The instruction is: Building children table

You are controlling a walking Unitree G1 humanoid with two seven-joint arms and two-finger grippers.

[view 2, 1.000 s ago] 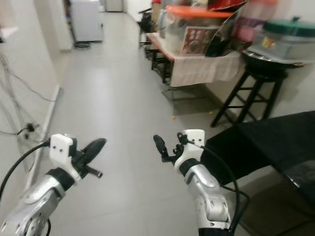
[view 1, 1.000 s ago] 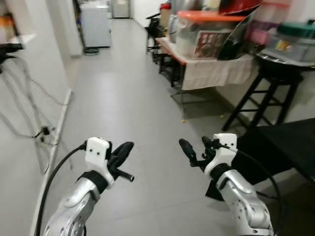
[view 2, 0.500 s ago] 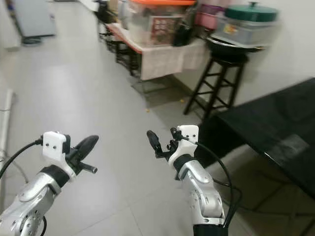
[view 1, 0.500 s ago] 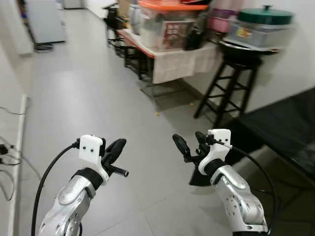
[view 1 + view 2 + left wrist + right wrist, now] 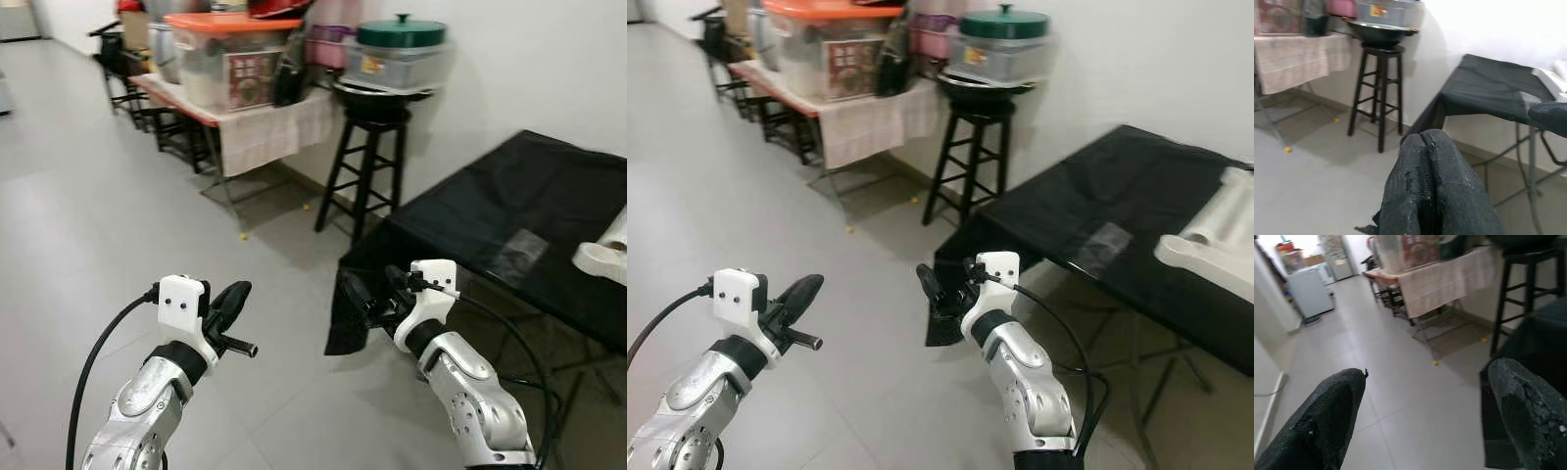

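Approach stage. White moulded table parts [image 5: 1215,240] lying on black cloth-covered worktop [image 5: 1136,211] — far end. Left hand [image 5: 230,305] clenched, empty; right hand [image 5: 945,291] released, near worktop's corner. Best to square up first — then reach.

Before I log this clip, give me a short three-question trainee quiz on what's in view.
1. True or false: the left pincer has its fingers pressed together.
2. What sits on the black stool? A) a dark pan with a green-lidded container on it B) a stack of books C) a lamp
3. Fill in: the white parts lie on the ____ table.

Key
1. True; in the left wrist view the two fingers touch, while the right pincer is spread wide and holds nothing.
2. A
3. black
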